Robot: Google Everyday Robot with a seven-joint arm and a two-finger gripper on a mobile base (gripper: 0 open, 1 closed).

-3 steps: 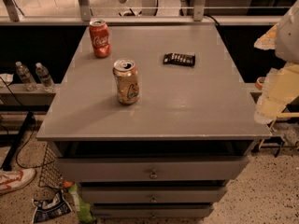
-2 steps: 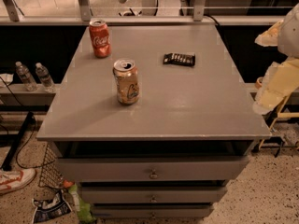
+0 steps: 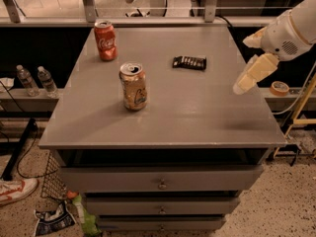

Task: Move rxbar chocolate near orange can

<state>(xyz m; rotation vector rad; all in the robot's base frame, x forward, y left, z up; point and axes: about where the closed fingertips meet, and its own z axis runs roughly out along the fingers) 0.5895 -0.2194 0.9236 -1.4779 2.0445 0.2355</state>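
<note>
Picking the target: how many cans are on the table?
2: the orange can mid-left, the red cola can at the back left. None looks hidden. The gripper hovers by the right edge.

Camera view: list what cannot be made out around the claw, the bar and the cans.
claw, hovering beside the table's right edge: its arm is cut off by the frame's right edge.
rxbar chocolate: wrapper lettering too small to read.
orange can: far side faces away from the camera.
drawers: contents hidden behind their fronts.
</note>
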